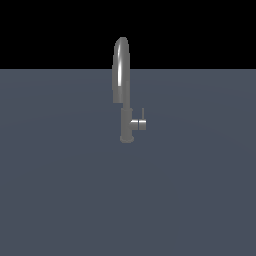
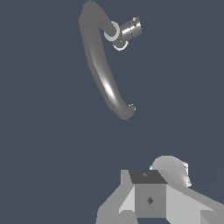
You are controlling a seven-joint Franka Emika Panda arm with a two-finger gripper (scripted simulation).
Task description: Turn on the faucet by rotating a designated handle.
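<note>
The faucet stands upright on the grey surface in the middle of the exterior view, with its arched spout rising above its body. The handle is a short stub sticking out toward the exterior view's right, and its thin pin lever points up. In the wrist view I look down on the faucet's spout and the handle. Grey parts of my gripper show at the picture's edge, well apart from the faucet and touching nothing. Its jaws are not clearly shown. The arm does not appear in the exterior view.
The faucet stands on a flat dark grey-blue surface that fills both views. A black background lies beyond its far edge.
</note>
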